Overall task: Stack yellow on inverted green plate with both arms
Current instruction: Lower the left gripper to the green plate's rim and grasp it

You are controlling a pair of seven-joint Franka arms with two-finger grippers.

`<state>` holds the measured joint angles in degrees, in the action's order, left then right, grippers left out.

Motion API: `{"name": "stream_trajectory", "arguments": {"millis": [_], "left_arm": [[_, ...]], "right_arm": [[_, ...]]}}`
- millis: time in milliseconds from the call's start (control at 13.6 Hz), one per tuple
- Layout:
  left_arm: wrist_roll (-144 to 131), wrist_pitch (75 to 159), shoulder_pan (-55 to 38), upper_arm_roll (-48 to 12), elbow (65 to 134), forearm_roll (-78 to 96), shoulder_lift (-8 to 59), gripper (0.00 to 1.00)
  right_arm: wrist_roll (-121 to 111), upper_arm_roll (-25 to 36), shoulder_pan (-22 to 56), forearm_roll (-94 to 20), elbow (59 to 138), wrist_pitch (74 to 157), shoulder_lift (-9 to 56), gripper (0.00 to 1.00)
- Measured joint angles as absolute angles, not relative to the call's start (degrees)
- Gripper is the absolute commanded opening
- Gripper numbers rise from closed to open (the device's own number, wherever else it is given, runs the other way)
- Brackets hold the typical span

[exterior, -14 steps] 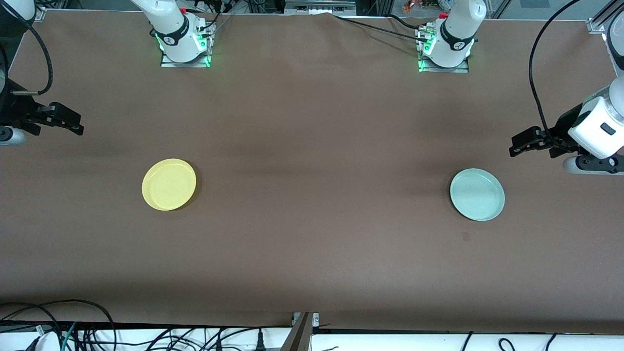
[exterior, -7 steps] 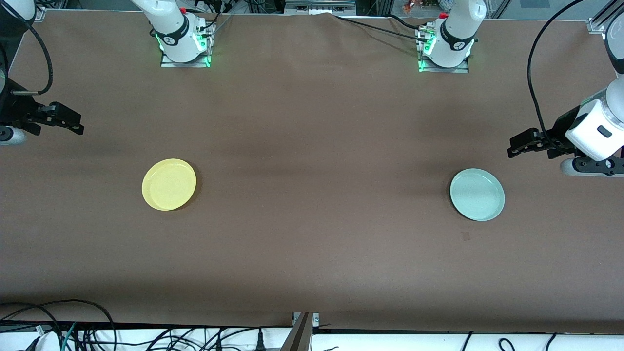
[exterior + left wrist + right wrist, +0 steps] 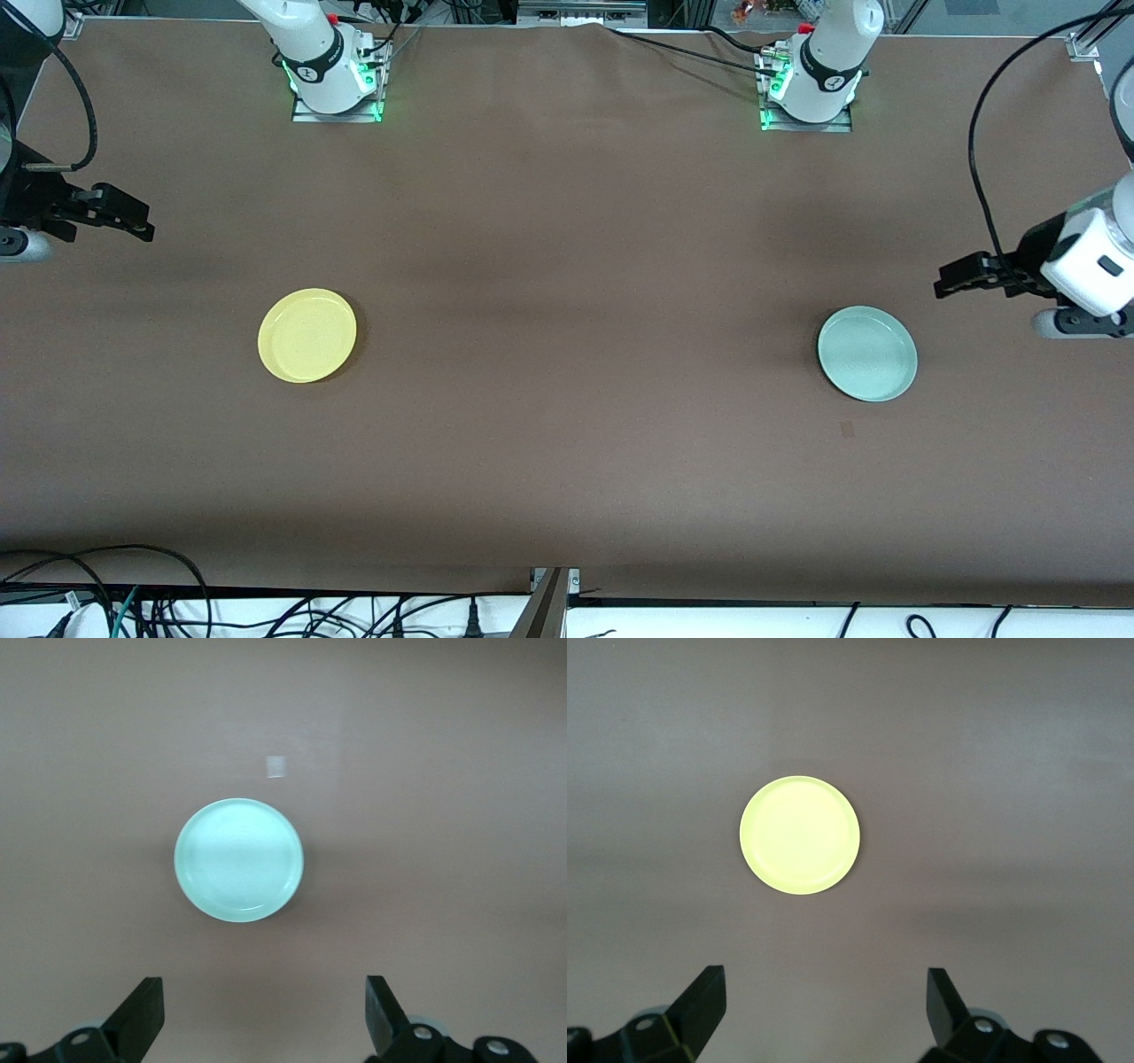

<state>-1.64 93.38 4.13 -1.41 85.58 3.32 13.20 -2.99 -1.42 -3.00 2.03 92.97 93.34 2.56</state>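
The yellow plate (image 3: 306,335) (image 3: 799,835) lies flat on the brown table toward the right arm's end, hollow side up. The pale green plate (image 3: 867,353) (image 3: 239,859) lies flat toward the left arm's end, also hollow side up. My left gripper (image 3: 941,287) (image 3: 266,997) hangs open and empty over bare table beside the green plate, at the table's end. My right gripper (image 3: 143,230) (image 3: 824,988) hangs open and empty over the table's other end, well apart from the yellow plate.
Both arm bases (image 3: 337,75) (image 3: 811,84) stand along the table's back edge. A small pale mark (image 3: 846,430) (image 3: 276,767) sits on the cloth near the green plate. Cables (image 3: 133,602) run along the front edge.
The left gripper has shifted a little toward the front and down. The right gripper has barely moved. Both plates lie where they were.
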Motion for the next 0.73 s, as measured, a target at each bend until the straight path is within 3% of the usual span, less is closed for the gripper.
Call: {"name": "stream_trajectory", "arguments": {"millis": [514, 734], "left_arm": [[4.8, 100.2, 10.3, -1.1, 87.9, 3.3, 19.9, 1.00], [8.4, 107.8, 12.2, -1.1, 91.4, 3.3, 23.1, 1.00]], "right_arm": [[-3.0, -1.5, -3.0, 2.0, 93.0, 93.2, 2.5, 1.00], [-3.0, -1.5, -3.0, 2.0, 92.9, 93.2, 2.5, 1.00]]}}
